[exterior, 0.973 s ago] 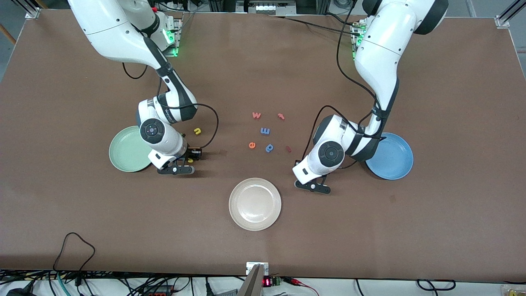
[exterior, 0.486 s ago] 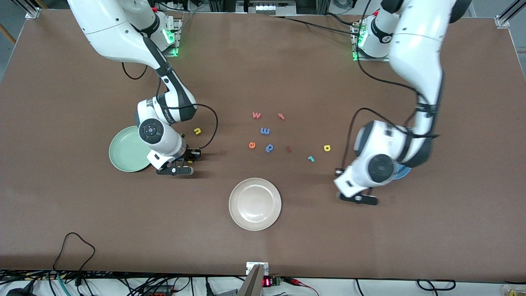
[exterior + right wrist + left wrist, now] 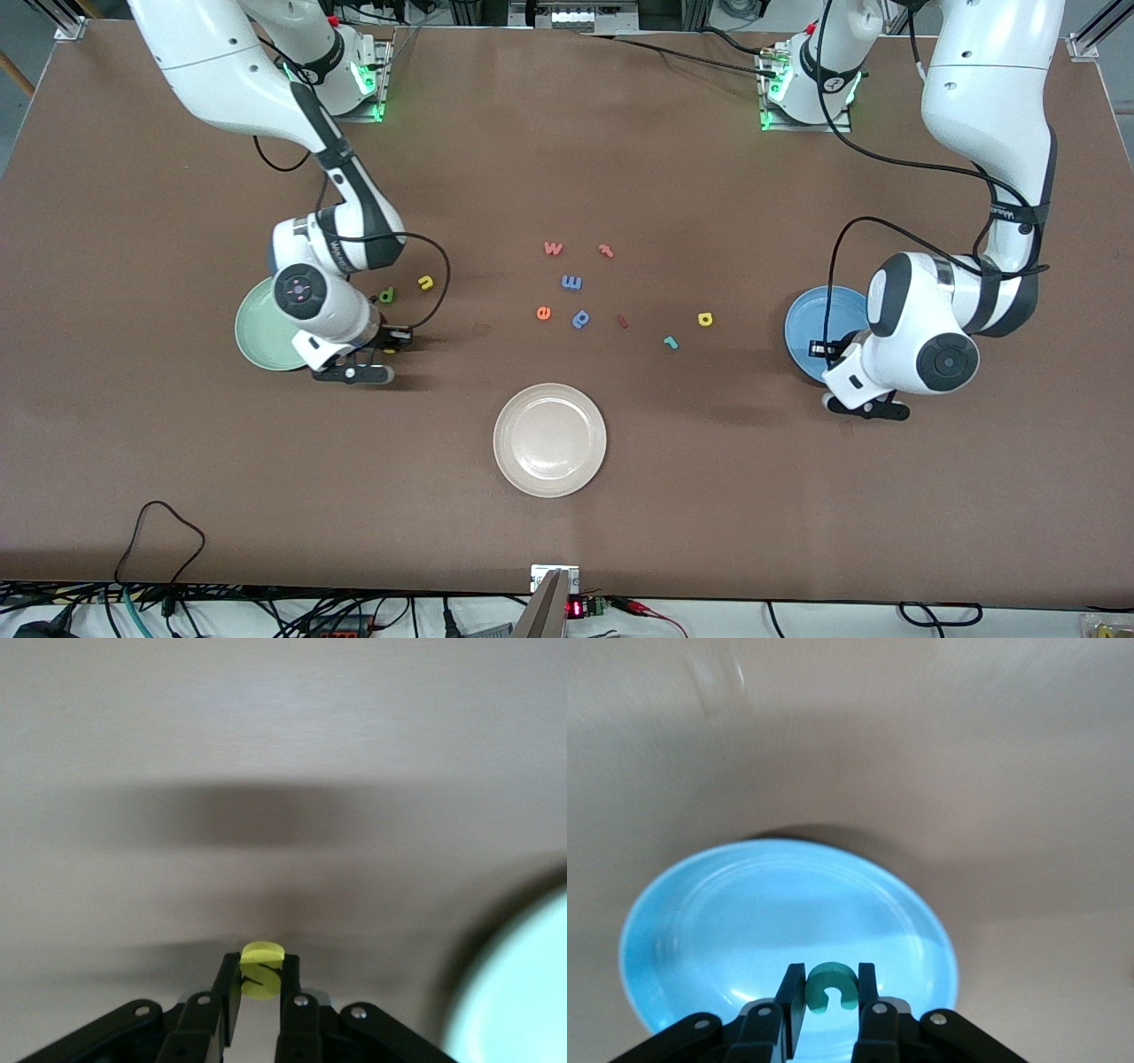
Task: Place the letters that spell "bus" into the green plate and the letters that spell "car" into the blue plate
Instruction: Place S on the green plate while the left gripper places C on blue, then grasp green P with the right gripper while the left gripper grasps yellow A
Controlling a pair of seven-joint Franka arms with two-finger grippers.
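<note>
My left gripper (image 3: 829,1020) hangs over the blue plate (image 3: 811,321), pinching the teal c (image 3: 830,985), and nothing stands between it and the plate's bare bottom. My right gripper (image 3: 260,999), clamped on the yellow s (image 3: 261,971), is over bare table just beside the green plate (image 3: 261,335); the only things close are the green b (image 3: 386,294) and the yellow u (image 3: 426,283), both low and flat on the table. The loose cluster of letters in the middle, the teal r (image 3: 671,342) and the yellow a (image 3: 705,319) are well apart from both pincers, as is the white plate (image 3: 550,439), nearer the front camera, with open brown table all around it.
</note>
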